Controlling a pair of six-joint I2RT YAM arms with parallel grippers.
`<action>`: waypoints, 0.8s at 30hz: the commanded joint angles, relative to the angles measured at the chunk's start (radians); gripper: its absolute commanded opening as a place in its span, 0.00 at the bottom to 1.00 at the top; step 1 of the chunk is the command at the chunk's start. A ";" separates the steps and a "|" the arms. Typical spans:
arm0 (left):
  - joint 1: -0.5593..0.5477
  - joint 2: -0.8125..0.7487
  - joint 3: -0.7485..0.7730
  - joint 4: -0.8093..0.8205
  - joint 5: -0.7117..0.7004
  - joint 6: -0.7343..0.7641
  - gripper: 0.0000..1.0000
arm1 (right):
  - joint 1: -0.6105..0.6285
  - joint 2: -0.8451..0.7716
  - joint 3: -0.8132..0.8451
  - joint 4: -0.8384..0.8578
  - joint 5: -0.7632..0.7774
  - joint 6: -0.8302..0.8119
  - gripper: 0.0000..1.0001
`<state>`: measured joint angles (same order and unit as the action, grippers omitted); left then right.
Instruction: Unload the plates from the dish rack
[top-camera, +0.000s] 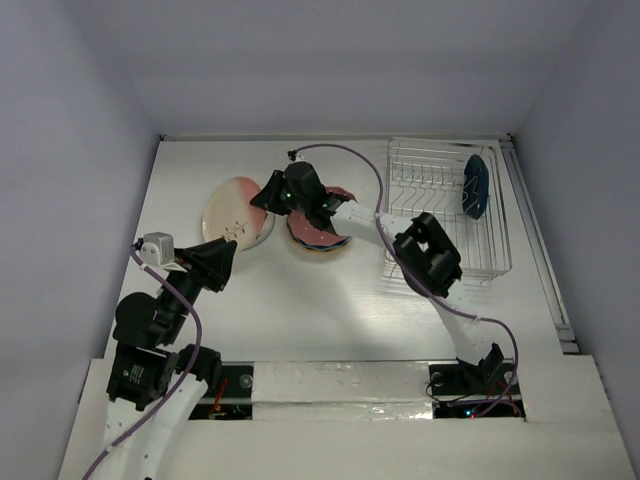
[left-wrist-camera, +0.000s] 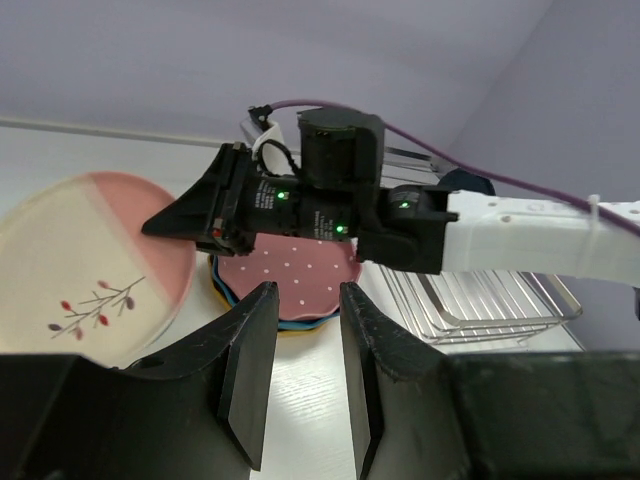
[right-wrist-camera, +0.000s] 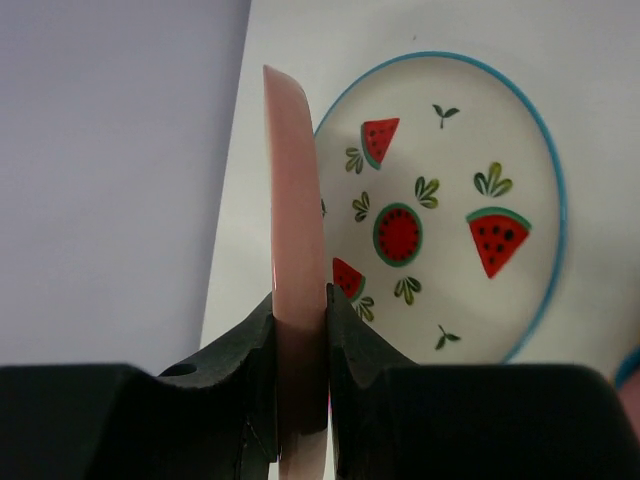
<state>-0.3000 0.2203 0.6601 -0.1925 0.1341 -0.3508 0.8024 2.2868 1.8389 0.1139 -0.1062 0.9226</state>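
Note:
My right gripper (right-wrist-camera: 299, 295) is shut on the rim of the cream-and-pink plate (right-wrist-camera: 295, 170), which stands on edge over a white plate with red watermelon marks (right-wrist-camera: 450, 200). From above, this held plate (top-camera: 238, 210) is left of centre, with the right gripper (top-camera: 268, 192) at its right rim. A stack topped by the maroon-pink dotted plate (left-wrist-camera: 290, 275) lies beside it, teal-blue and yellow rims showing beneath. The dish rack (top-camera: 440, 200) at the back right holds the dark navy plate (top-camera: 476, 187) upright. My left gripper (left-wrist-camera: 300, 300) hovers open and empty near the stack.
The right arm's white forearm (left-wrist-camera: 520, 235) stretches from the rack side across the stack. A purple cable (top-camera: 350, 155) loops over the table behind it. Pale walls close in the table at the back and both sides.

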 joint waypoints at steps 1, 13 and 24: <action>0.004 0.013 -0.010 0.034 0.016 0.001 0.28 | -0.002 0.014 0.117 0.240 -0.010 0.156 0.00; 0.004 0.010 -0.010 0.036 0.013 0.000 0.28 | -0.002 0.097 0.135 0.184 0.072 0.186 0.08; 0.004 0.004 -0.011 0.039 0.019 -0.001 0.28 | -0.002 0.082 0.160 -0.078 0.161 -0.033 0.73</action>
<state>-0.3000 0.2207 0.6601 -0.1925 0.1387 -0.3508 0.7979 2.3985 1.9053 0.0803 -0.0025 0.9947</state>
